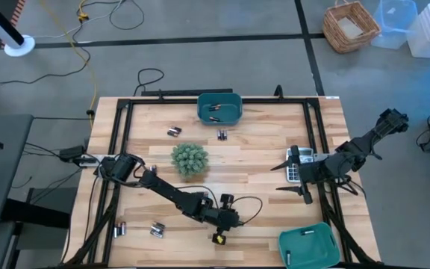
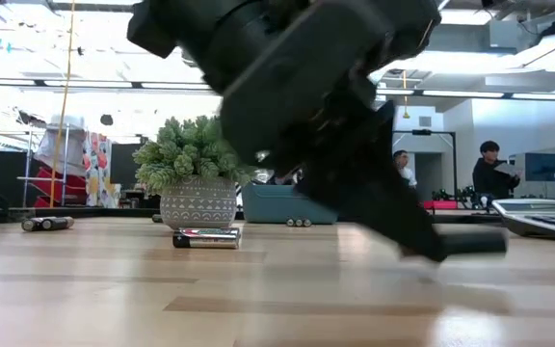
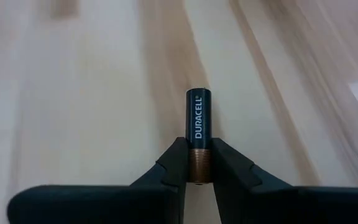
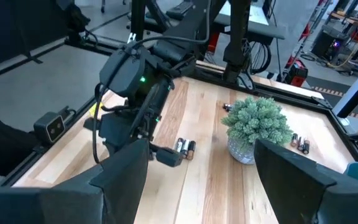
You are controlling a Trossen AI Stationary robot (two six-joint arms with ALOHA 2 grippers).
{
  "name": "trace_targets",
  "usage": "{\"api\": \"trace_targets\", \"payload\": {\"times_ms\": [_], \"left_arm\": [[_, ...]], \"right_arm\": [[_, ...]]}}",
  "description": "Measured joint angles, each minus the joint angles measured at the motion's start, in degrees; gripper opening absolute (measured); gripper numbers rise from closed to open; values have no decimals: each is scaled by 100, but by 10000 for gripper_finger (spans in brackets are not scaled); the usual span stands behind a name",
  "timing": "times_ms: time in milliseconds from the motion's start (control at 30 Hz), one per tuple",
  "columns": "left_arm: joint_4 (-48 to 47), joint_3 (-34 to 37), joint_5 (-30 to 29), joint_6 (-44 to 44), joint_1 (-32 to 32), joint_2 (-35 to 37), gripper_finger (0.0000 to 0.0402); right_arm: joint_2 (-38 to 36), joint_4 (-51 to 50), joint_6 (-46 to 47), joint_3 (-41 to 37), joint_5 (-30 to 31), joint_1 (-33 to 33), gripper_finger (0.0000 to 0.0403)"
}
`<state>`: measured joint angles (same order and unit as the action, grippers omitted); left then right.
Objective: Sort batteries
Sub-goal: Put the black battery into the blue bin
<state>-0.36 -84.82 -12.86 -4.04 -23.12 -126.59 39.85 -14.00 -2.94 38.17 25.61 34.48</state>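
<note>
Pale wooden planks are forming the table [image 1: 260,149], with a black frame around it and a grey floor beyond. At the near edge, about six o'clock in the high view, the left gripper [image 1: 230,221] is hanging low over the wood, and its two dark fingers [image 3: 178,163] are pinching the copper end of a black cylindrical Duracell battery [image 3: 199,121]. The battery's long axis is running straight forward from the fingertips, in line with the gripper, so it is sticking out ahead like a short nose. A small yellow tag [image 1: 218,238] is fixed on this gripper. At about five o'clock a teal plastic bin [image 1: 310,244] is sitting; I judge it the nearer place for this cell, off to the gripper's right side. Loose batteries [image 1: 156,229] are lying at seven o'clock. Toward three o'clock the right gripper [image 1: 306,196] is waiting with its fingers spread wide, holding nothing, near a grey calculator [image 1: 298,164]. Farther, a green spiky plant [image 1: 189,159] is standing in the middle, and a second teal bin [image 1: 219,108] at twelve o'clock.
</note>
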Motion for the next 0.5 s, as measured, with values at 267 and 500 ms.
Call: {"api": "trace_targets", "payload": {"times_ms": [267,500], "left_arm": [[240,-4,-26,229,217,158,44],[233,-9,-108,575,586,579,44]], "right_arm": [[-184,-71,-9,0,2,0,306],[-306,-111,-97,0,2,0,306]]}}
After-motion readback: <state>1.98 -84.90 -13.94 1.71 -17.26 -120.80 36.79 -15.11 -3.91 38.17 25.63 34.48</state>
